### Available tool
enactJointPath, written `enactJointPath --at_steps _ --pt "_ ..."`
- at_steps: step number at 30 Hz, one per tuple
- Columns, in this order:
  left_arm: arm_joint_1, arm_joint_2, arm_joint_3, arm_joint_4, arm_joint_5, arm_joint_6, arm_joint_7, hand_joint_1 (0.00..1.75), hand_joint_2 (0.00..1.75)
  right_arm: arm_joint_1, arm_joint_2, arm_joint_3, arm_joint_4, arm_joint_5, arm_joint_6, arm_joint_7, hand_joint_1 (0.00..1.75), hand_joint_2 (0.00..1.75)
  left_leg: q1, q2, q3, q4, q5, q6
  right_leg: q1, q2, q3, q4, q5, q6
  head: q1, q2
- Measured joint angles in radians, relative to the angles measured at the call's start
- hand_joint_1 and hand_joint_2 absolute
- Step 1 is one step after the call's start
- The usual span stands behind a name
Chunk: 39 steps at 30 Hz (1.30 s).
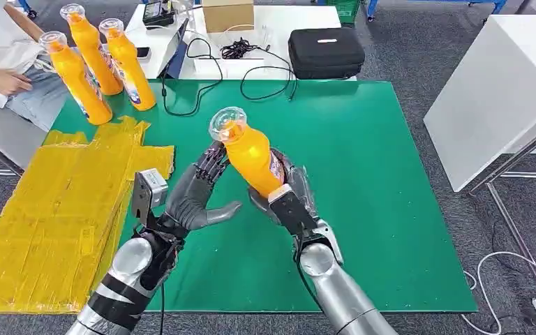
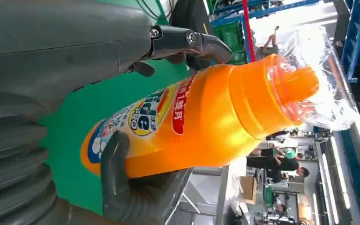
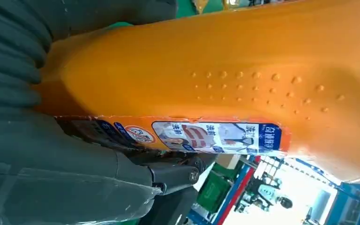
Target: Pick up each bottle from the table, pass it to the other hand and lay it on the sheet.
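right hand (image 1: 289, 202): gripping the orange detergent bottle (image 1: 250, 153) low down, tilted above the green bench (image 1: 391, 209)
left hand (image 1: 199, 195): fingers spread, fingertips just touching the bottle
yellow sheet (image 1: 63, 216): bench's left edge
three more bottles (image 1: 101, 59): back-left corner

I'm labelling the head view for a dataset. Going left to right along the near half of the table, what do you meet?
Yellow sheet → left hand → held bottle → right hand → bare green table.
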Motion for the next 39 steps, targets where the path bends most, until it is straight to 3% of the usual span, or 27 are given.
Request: enactJointPath --at_steps 13,19,31,32,33,34,39 --pt "-0.018 0.0 0.003 0.033 0.025 0.009 -0.001 0.0 1.75 -0.007 0.05 0.167 0.085 0.119 -0.006 -0.015 1.75 1.75 0.0 0.0 0.0 0.0 0.0 0.0 0.0 0.0 0.0 0.0 0.0 0.0 0.0 0.0" --pt "-0.017 0.001 0.017 0.047 0.034 0.015 -0.012 0.0 1.75 -0.009 0.047 0.227 0.071 0.143 -0.006 0.03 1.75 1.75 0.0 0.0 0.0 0.0 0.0 0.0 0.0 0.0 0.0 0.0 0.0 0.0 0.0 0.0" --pt "-0.003 0.004 0.045 0.048 0.048 0.019 -0.02 0.0 1.75 -0.016 0.039 0.268 0.068 0.143 -0.007 0.042 1.75 1.75 0.0 0.0 0.0 0.0 0.0 0.0 0.0 0.0 -0.001 0.0 0.0 0.0 0.0 0.0" --pt "-0.003 0.004 0.045 0.048 0.048 0.019 -0.02 0.16 1.75 -0.016 0.038 0.268 0.068 0.143 -0.007 0.042 1.75 1.75 0.0 0.0 0.0 0.0 0.0 0.0 0.0 0.0 -0.001 0.0 0.0 0.0 0.0 0.0" --pt "-0.002 0.004 0.045 0.049 0.048 0.019 -0.02 1.61 1.75 -0.016 0.037 0.269 0.068 0.143 -0.007 0.042 1.75 1.75 0.0 0.0 0.0 0.0 0.0 0.0 0.0 0.0 -0.001 0.0 0.0 0.0 0.0 0.0" --pt "-0.002 0.004 0.045 0.049 0.048 0.019 -0.02 1.75 1.75 -0.016 0.037 0.27 0.068 0.143 -0.007 0.042 1.75 1.75 0.0 0.0 0.0 0.0 0.0 0.0 0.0 0.0 -0.001 0.0 0.0 0.0 0.0 0.0" --pt "0.001 0.003 0.046 0.049 0.051 0.024 -0.023 1.75 1.75 -0.016 0.035 0.275 0.068 0.135 -0.008 0.044 1.75 1.75 0.0 0.0 0.0 0.0 0.0 0.0 0.0 0.0 -0.001 0.0 0.0 0.0 0.0 0.0"
